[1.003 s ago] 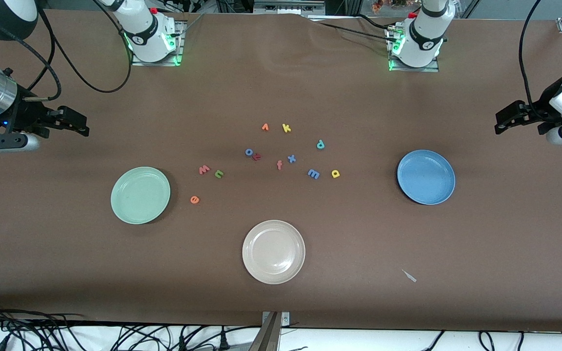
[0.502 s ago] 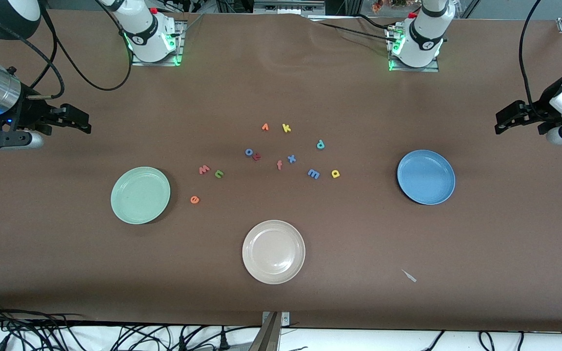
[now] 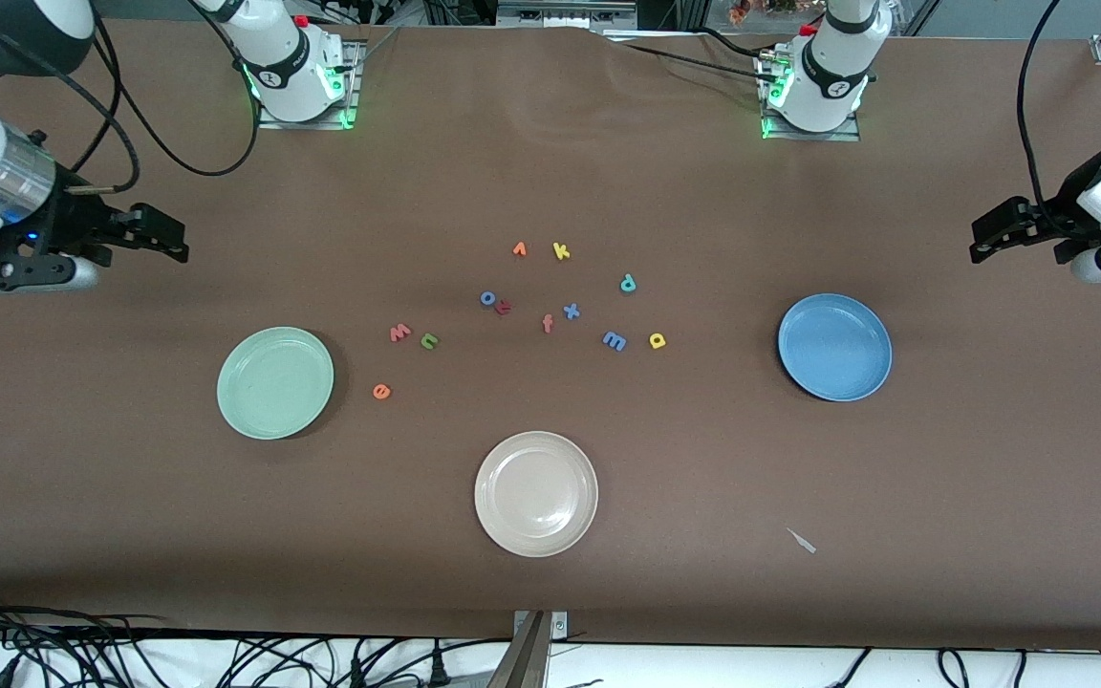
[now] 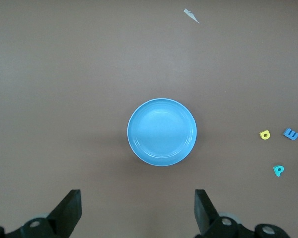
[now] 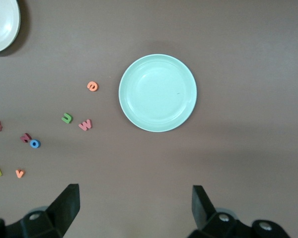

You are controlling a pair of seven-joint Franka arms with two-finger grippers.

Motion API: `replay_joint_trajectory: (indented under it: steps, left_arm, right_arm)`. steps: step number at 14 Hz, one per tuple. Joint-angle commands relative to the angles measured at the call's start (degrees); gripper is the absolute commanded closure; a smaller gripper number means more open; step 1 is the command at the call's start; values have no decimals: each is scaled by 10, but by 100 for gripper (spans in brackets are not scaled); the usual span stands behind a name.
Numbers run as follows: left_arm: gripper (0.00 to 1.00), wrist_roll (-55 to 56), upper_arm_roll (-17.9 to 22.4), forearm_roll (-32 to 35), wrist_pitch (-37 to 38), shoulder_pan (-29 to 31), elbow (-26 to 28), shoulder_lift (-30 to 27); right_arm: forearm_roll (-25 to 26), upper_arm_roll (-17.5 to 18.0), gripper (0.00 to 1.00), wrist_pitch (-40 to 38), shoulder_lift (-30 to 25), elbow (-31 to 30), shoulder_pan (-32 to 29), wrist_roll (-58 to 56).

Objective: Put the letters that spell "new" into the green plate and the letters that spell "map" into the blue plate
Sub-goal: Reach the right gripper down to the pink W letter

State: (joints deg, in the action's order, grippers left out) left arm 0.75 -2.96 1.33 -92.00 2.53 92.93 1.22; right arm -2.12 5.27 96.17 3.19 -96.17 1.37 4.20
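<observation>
Both arms up at the table ends, nothing picked yet; all six task letters lie on the cloth btwn the plates.

Left gripper (image 3: 990, 239) released, empty, over bare cloth at about 1 o'clock of the blue plate (image 3: 834, 347); right gripper (image 3: 163, 241) released, empty, over cloth at about 11 o'clock of the green plate (image 3: 274, 382). From the green plate: "e" (image 3: 380, 391) just beside at 3, "w" (image 3: 400, 333) and "n" (image 3: 429, 340) near at 2. From the blue plate: "a" (image 3: 658, 340) and "m" (image 3: 615, 340) at 9, "p" (image 3: 628, 283) at 10, all apart from it. Beige plate (image 3: 536, 493) at 6 o'clock of the letter cluster, nearest the front cam.
</observation>
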Motion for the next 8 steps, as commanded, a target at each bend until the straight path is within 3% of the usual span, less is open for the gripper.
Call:
replay_joint_trajectory:
  steps: [1,8]
  left_arm:
    - [0,-13,-1,-8,12,5,-11,-2]
    - [0,-13,-1,-8,12,5,-10,-2]
  right_arm:
    - [-7,23,0,34,-13,-40,4,46]
    - [-1,96,0,149,-2,-134,4,146]
